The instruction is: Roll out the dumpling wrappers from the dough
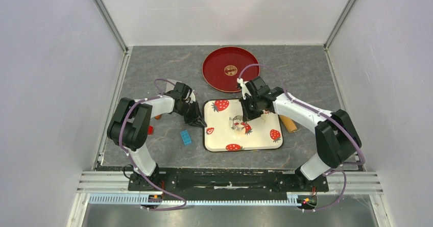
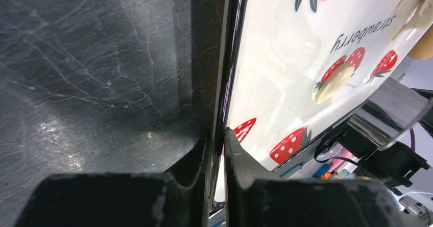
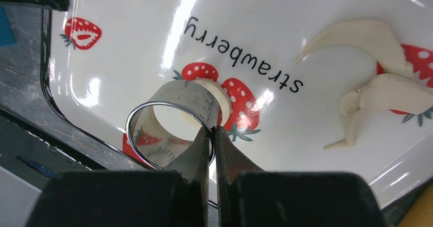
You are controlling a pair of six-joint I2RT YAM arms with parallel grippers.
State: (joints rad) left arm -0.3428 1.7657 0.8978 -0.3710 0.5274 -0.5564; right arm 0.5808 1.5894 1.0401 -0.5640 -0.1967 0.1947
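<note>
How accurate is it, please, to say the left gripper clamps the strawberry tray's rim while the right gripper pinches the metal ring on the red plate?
Nearly: the metal ring is over the strawberry tray, not the red plate, as the right wrist view shows. The left gripper does clamp the tray's rim and the right gripper does pinch the ring.
</note>
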